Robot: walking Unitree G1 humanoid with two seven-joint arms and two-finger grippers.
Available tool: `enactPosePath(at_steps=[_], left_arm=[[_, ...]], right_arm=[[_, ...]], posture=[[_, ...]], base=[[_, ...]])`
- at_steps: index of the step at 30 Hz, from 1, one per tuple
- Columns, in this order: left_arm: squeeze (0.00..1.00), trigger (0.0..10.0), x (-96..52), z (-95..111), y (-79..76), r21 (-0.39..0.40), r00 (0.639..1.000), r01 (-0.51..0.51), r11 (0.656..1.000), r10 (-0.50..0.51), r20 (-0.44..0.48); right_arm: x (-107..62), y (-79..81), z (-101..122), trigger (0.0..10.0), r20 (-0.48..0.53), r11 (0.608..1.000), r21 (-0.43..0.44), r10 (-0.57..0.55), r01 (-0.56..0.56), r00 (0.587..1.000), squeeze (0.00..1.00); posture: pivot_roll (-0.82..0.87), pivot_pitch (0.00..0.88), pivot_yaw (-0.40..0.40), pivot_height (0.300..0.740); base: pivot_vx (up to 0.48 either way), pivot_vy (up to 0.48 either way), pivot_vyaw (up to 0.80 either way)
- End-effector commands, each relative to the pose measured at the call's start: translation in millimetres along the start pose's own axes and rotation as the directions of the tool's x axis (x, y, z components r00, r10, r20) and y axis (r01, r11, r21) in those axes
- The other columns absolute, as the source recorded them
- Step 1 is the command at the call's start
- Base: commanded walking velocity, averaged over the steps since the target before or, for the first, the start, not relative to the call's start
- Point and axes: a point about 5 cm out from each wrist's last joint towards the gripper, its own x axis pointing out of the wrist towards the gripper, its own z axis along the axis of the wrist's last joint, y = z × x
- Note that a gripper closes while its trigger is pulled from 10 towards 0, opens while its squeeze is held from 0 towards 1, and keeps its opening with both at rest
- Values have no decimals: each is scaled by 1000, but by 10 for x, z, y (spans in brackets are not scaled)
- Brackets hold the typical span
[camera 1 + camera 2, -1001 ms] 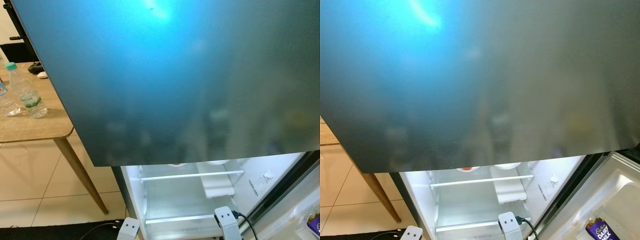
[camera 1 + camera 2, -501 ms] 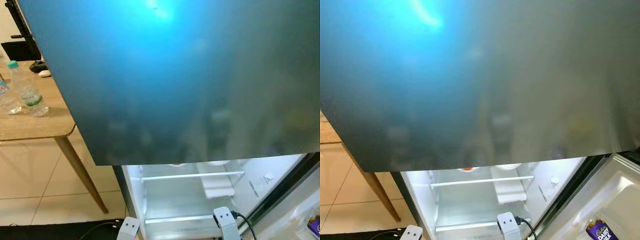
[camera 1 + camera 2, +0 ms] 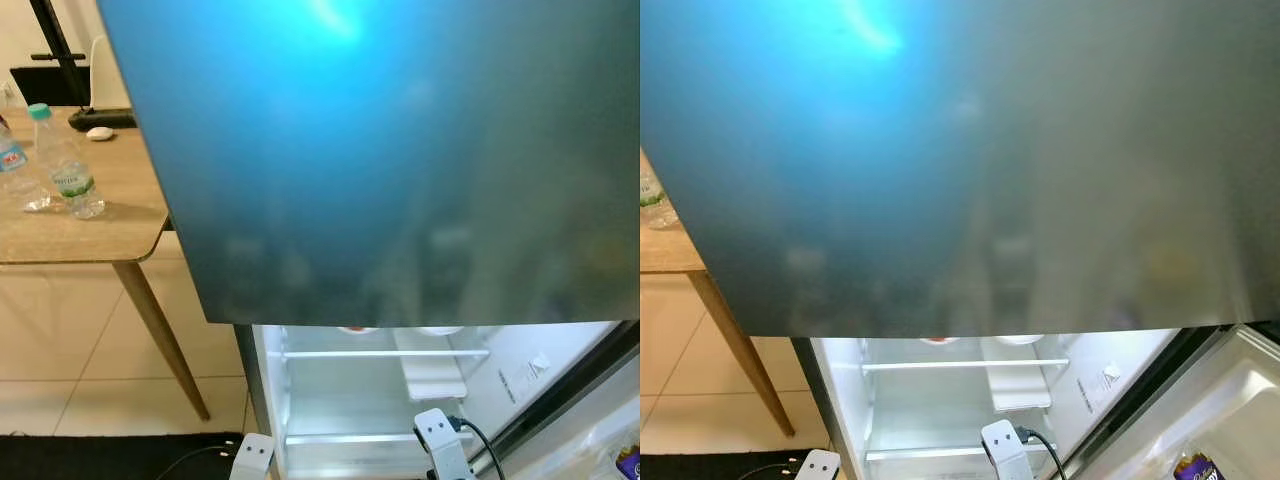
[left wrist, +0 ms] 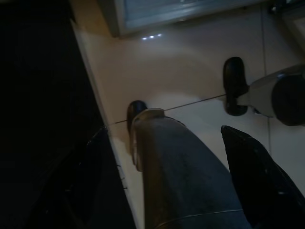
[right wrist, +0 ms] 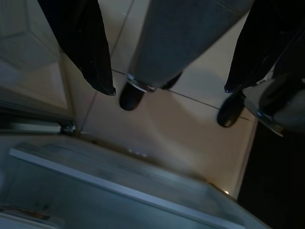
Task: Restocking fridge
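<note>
A tall dark fridge stands right before me, and its shut upper door (image 3: 400, 160) takes up most of the eye views. Below it the lower compartment (image 3: 350, 400) is open and lit, with a glass shelf (image 3: 385, 353) and a white bin (image 3: 430, 375). A purple chocolate bar (image 3: 1198, 467) sits in the open door's rack (image 3: 1215, 400) at the right. Both arms hang low. My left gripper (image 4: 162, 143) and right gripper (image 5: 170, 89) point down at the tiled floor, open and holding nothing, with my own legs and feet beyond them.
A wooden table (image 3: 70, 235) stands to the left with two water bottles (image 3: 65, 165) and a white mouse (image 3: 99, 132) on it. One slanted table leg (image 3: 165, 340) comes near the fridge. A black mat (image 3: 100, 455) lies on the beige tiles.
The picture has tilted slightly, so the table and bottles now show a little further right; the camera has turned. The fridge, its contents and the hanging arms look unchanged.
</note>
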Motion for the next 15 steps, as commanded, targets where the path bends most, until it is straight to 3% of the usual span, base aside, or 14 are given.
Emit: enactPosePath(at_steps=[1,5,9,15], left_arm=[[0,10000,2,-14,-21,-3,1000,0,1000,0,5],[0,10000,3,-33,-39,-19,1000,4,1000,-3,7],[0,10000,-8,-42,-6,-89,999,-7,996,10,36],[0,10000,-48,61,199,-125,996,-37,991,47,82]], right_arm=[[-14,-9,-79,10000,-29,1000,-18,2,-3,1000,0],[-21,-15,-105,10000,-39,999,-46,5,-6,999,0],[-26,-6,-143,10000,-53,997,-73,11,-15,999,0],[-33,-23,-148,10000,-55,997,-80,11,-15,998,0]], posture=[[118,0,-131,740],[121,0,-141,740],[124,0,-159,740],[118,11,-154,740]], base=[[0,0,0],[0,0,0],[0,0,0],[0,0,0]])
